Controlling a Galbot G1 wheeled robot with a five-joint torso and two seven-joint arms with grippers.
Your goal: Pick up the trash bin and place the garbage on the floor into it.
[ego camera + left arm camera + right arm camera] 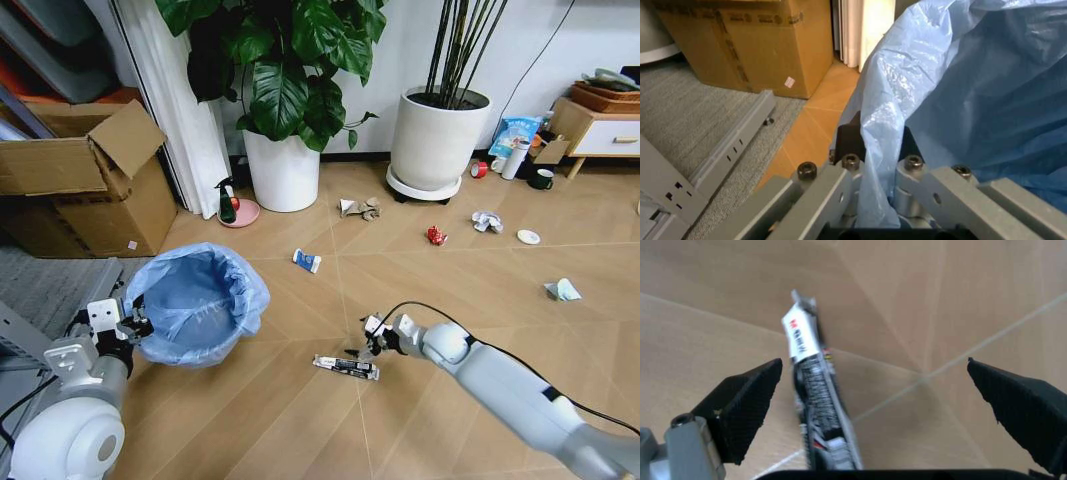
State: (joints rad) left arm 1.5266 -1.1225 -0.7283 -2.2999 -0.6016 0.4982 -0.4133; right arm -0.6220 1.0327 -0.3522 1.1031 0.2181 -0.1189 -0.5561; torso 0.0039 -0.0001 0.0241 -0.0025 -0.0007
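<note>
high head view, close wrist views

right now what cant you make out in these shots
- Head view: dark body of the round bin under its crinkled light-blue bag, covered by the bag.
- Right wrist view: print on the flat dark wrapper, blurred.
- Left wrist view: bin's inside, blocked by bag folds at the left gripper.

Thin, crinkled, glossy plastic is seen lining the trash bin [200, 300], matt wood-look boards make up the floor [300, 420], and the flat wrapper [345, 367] looks printed, slightly shiny.
</note>
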